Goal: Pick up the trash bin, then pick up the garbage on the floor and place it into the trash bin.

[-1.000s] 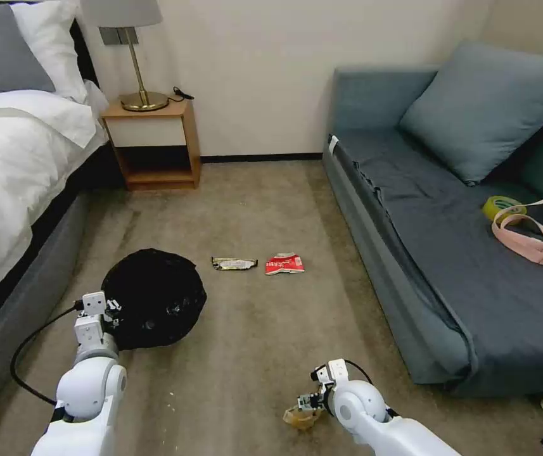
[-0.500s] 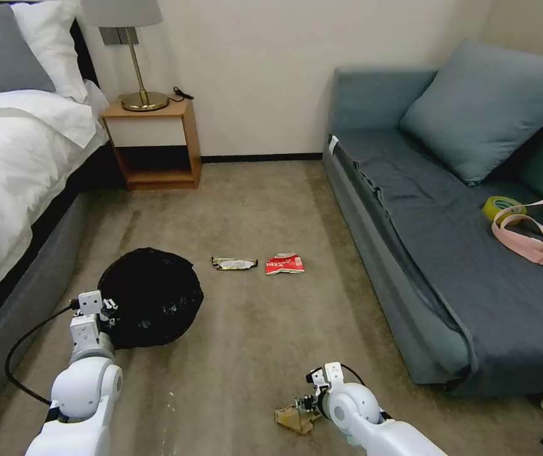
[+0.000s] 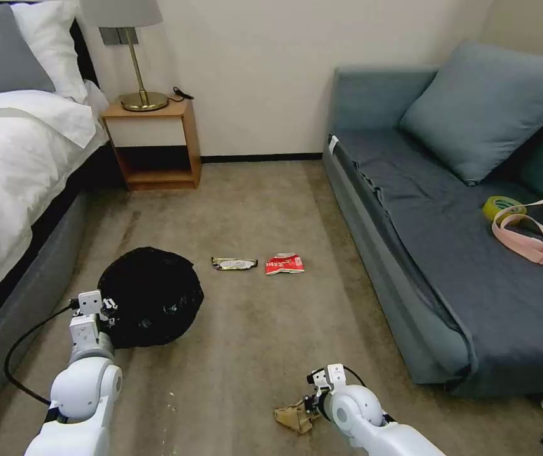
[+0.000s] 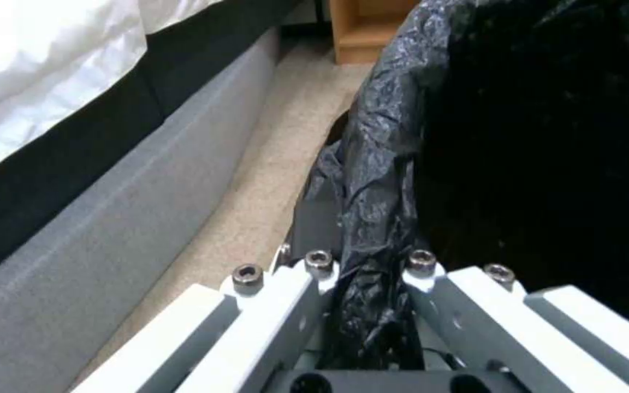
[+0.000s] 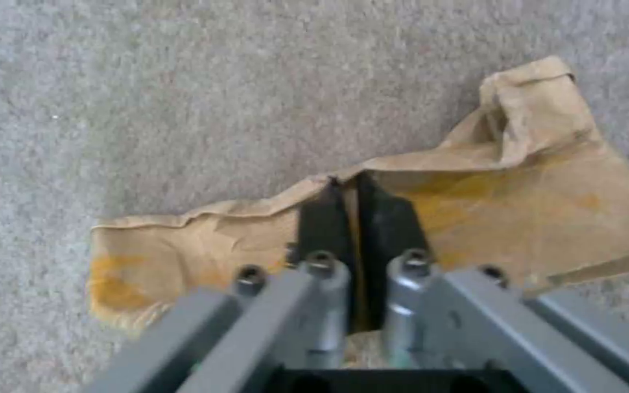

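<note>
A bedroom: bed, lamp-topped nightstand, sofa, carpet.

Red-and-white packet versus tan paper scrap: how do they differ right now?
The red-and-white packet lies free on the carpet, beside a dark silvery wrapper; the tan paper scrap is under the right gripper, whose fingers are closing at its edge. The packet lies mid-floor, past the trash bin held by the left gripper; the scrap lies close to the robot. Both are crumpled litter.
</note>
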